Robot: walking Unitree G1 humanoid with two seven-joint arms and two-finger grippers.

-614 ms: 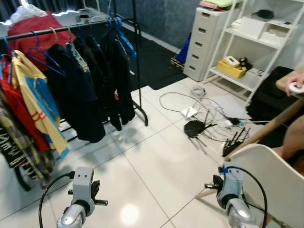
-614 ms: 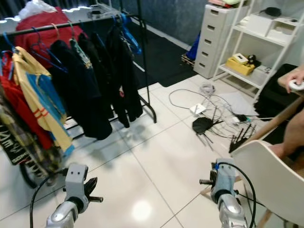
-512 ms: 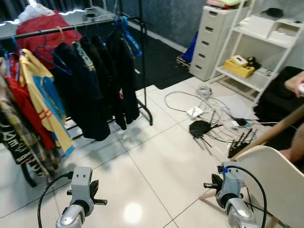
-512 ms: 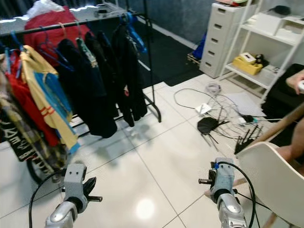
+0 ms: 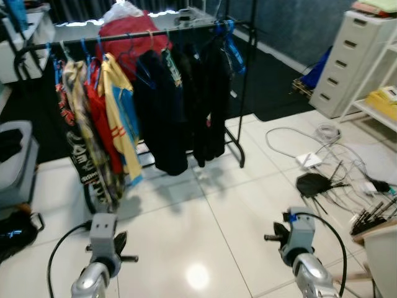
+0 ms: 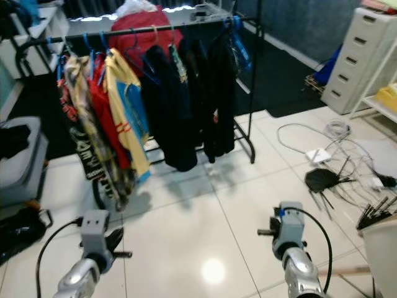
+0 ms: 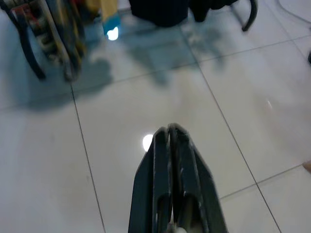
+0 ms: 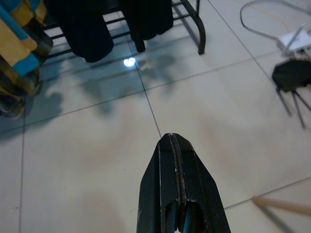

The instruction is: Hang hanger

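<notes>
clothes rack (image 5: pixel 142 37) hung with garments (dark, red, yellow) ahead, left gripper (image 7: pixel 169 133) and right gripper (image 8: pixel 174 141) — both clenched, nothing held — low over white tiled floor (image 5: pixel 186 223)

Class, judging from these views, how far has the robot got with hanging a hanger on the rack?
Done: it faces the clothes rack, which is full of garments on hangers. In hand: nothing; the left gripper and right gripper are shut and empty over the tiled floor. Left: getting a hanger, approaching, and hooking it on the rail.
</notes>
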